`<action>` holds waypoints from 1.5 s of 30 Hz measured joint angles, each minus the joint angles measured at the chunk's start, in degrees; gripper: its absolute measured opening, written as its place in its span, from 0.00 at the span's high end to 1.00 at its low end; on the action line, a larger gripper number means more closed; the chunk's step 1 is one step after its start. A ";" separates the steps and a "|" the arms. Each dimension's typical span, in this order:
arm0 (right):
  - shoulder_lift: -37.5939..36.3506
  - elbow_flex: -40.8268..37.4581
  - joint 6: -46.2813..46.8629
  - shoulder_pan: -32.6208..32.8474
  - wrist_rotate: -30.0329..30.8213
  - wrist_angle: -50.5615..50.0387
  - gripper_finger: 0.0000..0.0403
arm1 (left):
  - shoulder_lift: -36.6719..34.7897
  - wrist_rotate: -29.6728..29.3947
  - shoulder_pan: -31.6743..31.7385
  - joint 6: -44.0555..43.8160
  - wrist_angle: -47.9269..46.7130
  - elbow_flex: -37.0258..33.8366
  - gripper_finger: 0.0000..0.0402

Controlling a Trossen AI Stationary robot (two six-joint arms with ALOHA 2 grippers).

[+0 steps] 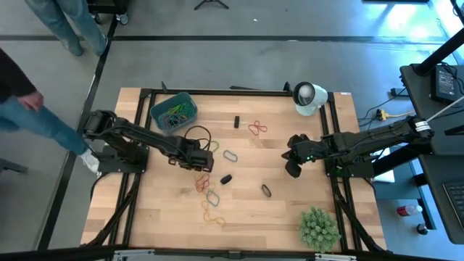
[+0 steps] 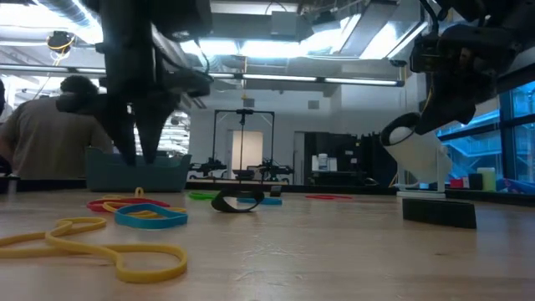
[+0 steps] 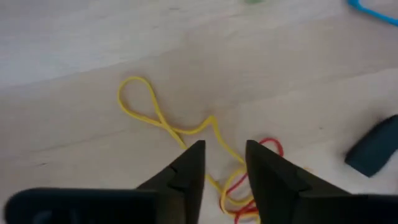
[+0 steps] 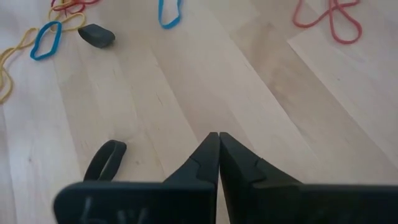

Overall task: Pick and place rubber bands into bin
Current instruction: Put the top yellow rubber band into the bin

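Item: rubber bands, mixed colours. I am hovering my left gripper (image 3: 222, 163) over a yellow band (image 3: 163, 118) and a red band (image 3: 249, 180) lying tangled together on the wooden table (image 1: 290, 217), some way from the bin (image 1: 173, 110) toward the table's middle. My fingers are standing a little apart, one to each side of the yellow strand, and are holding nothing. My right gripper (image 4: 218, 144) is waiting well away from the bin, on the far side of the table from it, fingers pressed together and empty.

Handling, as I am judging it: the bands are looking thin, light and floppy, lying flat on the smooth pale planks. They are likely to slip or stretch, and the tangled pair may lift as one. I am favouring a pinch across a single strand where the yellow loop crosses itself.

Other stock: a blue band (image 4: 168, 14) and a dark band (image 4: 104, 158) lying farther from the bin than the tangle. The bin itself is a teal plastic tub with rounded corners and low walls, already holding several bands.
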 joint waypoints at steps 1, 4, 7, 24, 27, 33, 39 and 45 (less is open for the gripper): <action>0.00 0.00 0.00 0.00 0.00 0.04 0.96 | 0.49 0.31 0.23 -0.06 0.34 -0.18 0.69; 0.00 0.00 0.02 0.00 -0.02 0.14 0.96 | 2.14 0.73 0.76 -0.07 1.00 -0.88 0.63; 0.00 0.00 0.07 0.00 -0.04 0.28 0.96 | 4.46 1.50 1.16 -0.01 1.43 -1.09 0.58; 0.00 0.00 0.15 0.00 -0.19 0.39 0.96 | 8.71 2.69 1.04 1.26 7.72 -1.11 0.57; 0.00 0.00 0.15 0.00 -0.20 0.47 0.96 | 8.69 2.61 1.05 1.52 8.45 -1.11 0.58; -0.04 0.00 -1.36 -0.74 0.82 6.27 0.95 | 8.64 2.64 1.05 2.18 8.52 -1.11 0.58; -0.11 2.07 -5.94 -0.71 -3.22 9.81 0.92 | 8.64 2.64 1.05 2.16 8.47 -1.11 0.58; -0.11 4.70 -10.27 -0.70 -3.25 9.90 0.92 | 8.62 2.64 1.05 2.11 8.47 -1.11 0.58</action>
